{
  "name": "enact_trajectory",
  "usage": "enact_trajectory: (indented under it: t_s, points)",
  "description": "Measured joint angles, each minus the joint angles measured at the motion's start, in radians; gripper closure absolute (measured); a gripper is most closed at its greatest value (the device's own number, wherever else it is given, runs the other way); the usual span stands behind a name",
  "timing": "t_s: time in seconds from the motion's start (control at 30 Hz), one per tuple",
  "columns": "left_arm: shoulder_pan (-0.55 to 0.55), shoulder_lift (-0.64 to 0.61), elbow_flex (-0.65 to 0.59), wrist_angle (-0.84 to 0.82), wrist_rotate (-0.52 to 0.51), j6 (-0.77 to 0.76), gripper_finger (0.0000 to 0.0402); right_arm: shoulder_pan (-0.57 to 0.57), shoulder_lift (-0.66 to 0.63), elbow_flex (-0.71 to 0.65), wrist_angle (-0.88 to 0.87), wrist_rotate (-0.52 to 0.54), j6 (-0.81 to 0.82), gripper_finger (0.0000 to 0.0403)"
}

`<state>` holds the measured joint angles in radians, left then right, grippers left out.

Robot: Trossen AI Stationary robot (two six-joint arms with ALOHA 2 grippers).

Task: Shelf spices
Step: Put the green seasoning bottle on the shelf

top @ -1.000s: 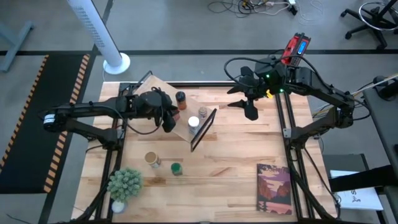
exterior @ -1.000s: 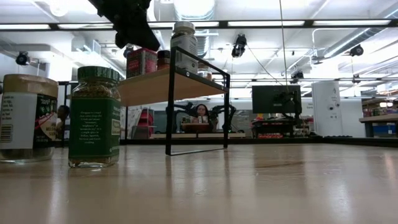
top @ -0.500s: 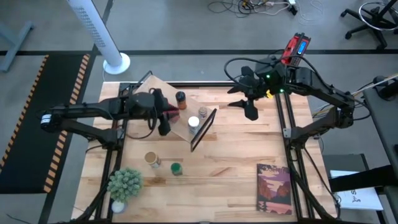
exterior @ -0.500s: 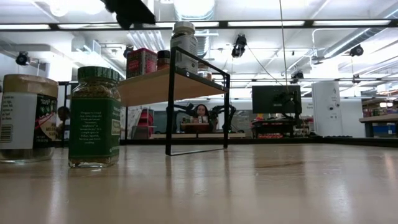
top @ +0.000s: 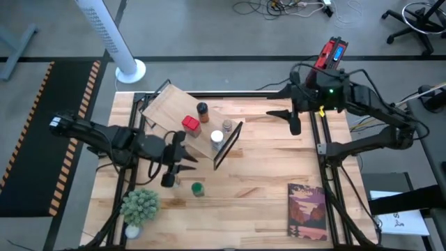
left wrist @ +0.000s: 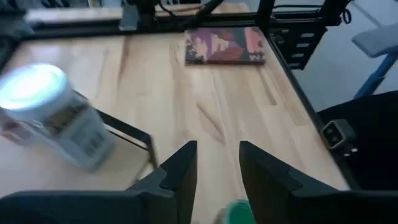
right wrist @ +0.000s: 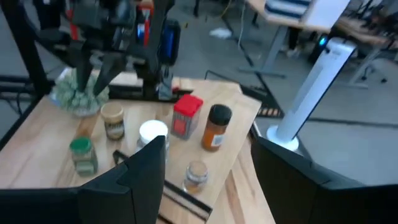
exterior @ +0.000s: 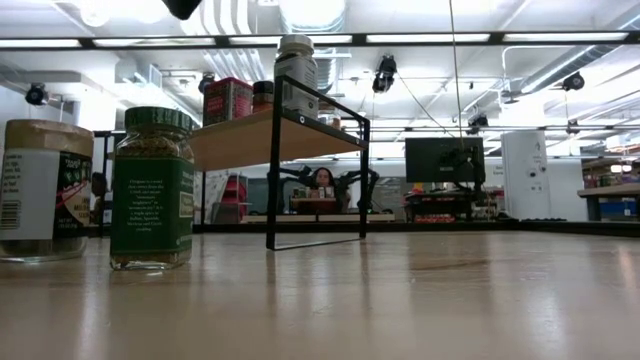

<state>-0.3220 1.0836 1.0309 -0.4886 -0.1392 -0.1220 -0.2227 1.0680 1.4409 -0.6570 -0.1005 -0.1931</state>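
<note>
Your left gripper [top: 182, 159] hangs over the tan-topped jar [top: 168, 179], jaws narrowly parted, empty. Your right gripper [top: 293, 120], jaws partly apart, holds nothing. Red tin [top: 189, 125] sits on the shelf [top: 167, 108]; green-lidded jar [top: 198, 189] on the surface [top: 265, 160].

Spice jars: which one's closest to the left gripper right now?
The tan-topped jar, on the bare table just under the left gripper. The green-lidded jar sits farther out, and the other jars are up on the shelf.
</note>
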Motion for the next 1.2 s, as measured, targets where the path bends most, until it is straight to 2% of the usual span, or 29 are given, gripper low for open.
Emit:
enact_trajectory:
  t_s: [0.23,0.4,0.63,0.83,1.03,1.2]
  points:
    - [-0.064,0.101,0.0,0.0,0.0,-0.079,0.0276,0.041,-0.105,-0.292,0.211,-0.001,0.061,0.019]
    - [-0.097,0.169,0.001,0.001,0.0,-0.101,0.024,0.102,-0.158,-0.475,0.332,0.009,0.111,0.019]
    - [-0.119,0.249,0.001,-0.017,0.0,-0.187,0.0193,0.241,-0.196,-0.667,0.454,0.172,0.217,0.019]
    - [-0.131,0.305,0.001,-0.026,-0.001,-0.239,0.0182,0.391,-0.174,-0.815,0.708,0.26,0.285,0.019]
    - [-0.142,0.335,0.001,-0.037,-0.007,-0.261,0.0182,0.499,-0.149,-0.86,0.773,0.491,0.272,0.019]
    - [-0.143,0.362,0.001,-0.055,-0.024,-0.262,0.0182,0.509,-0.148,-0.862,0.762,0.521,0.264,0.019]
